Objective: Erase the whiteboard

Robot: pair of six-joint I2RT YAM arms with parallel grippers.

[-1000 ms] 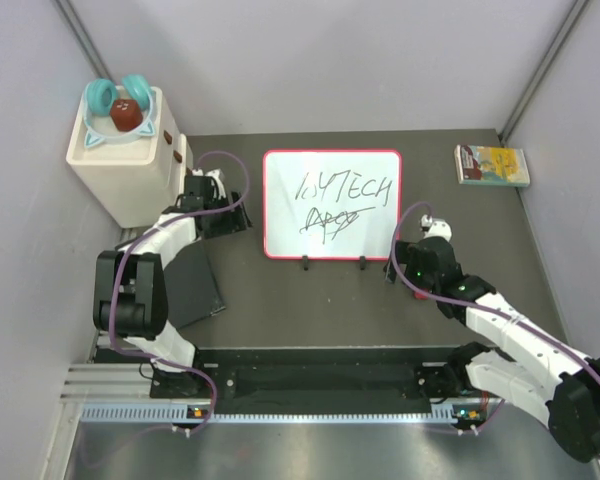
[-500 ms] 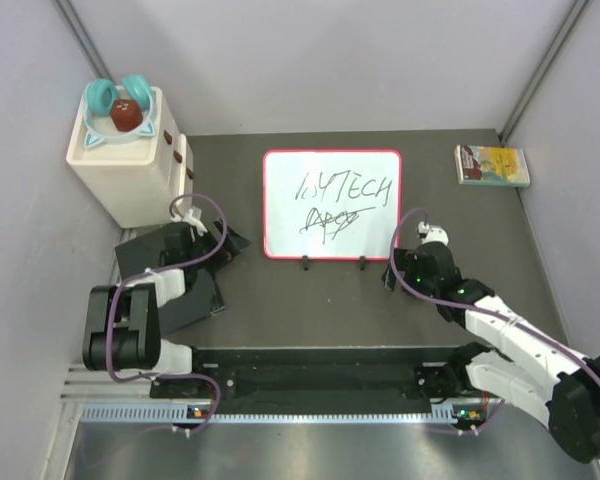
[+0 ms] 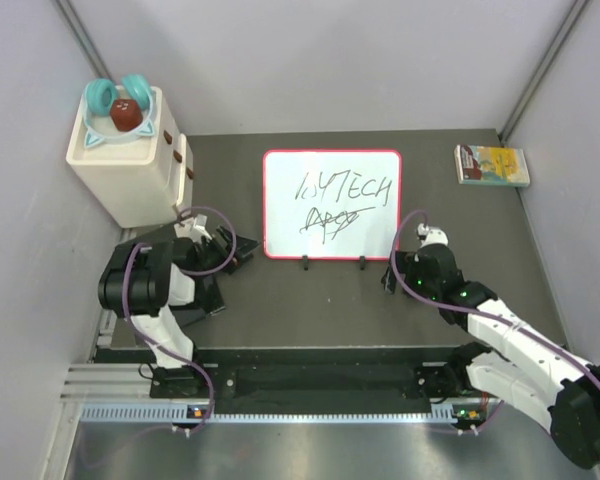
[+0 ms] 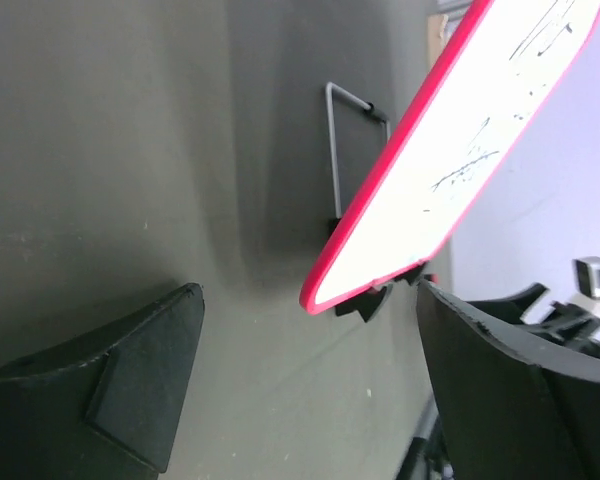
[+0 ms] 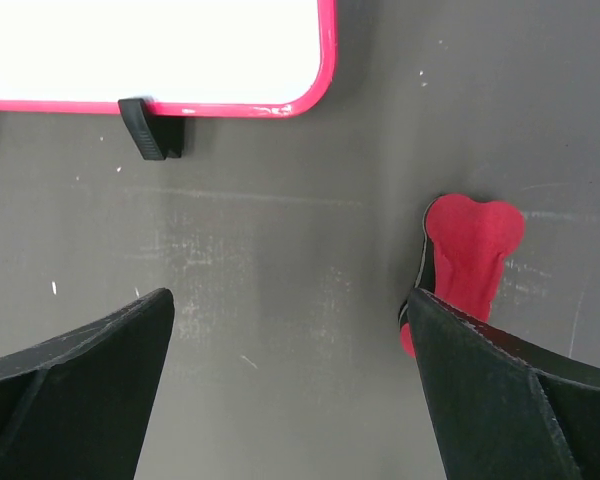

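Observation:
The whiteboard (image 3: 332, 203) lies in the middle of the table, white with a red rim, two black feet and black scribbles. My left gripper (image 3: 238, 256) is open and empty just off its near left corner; the left wrist view shows the red rim (image 4: 380, 225) between the fingers (image 4: 130, 380). My right gripper (image 3: 393, 276) is open and empty below the near right corner. In the right wrist view (image 5: 290, 370) the board's edge (image 5: 160, 50) is ahead, and a red eraser (image 5: 470, 250) lies on the table against the right finger (image 5: 510, 390).
A white box (image 3: 125, 165) with teal headphones and a brown object on top stands at the far left. A black flat slab (image 3: 185, 290) lies under the left arm. A small yellow-green book (image 3: 492, 165) lies at the far right. Grey walls close in the table.
My left arm has folded back, bringing its gripper from the board's left side down to its near left corner. My right gripper has barely shifted.

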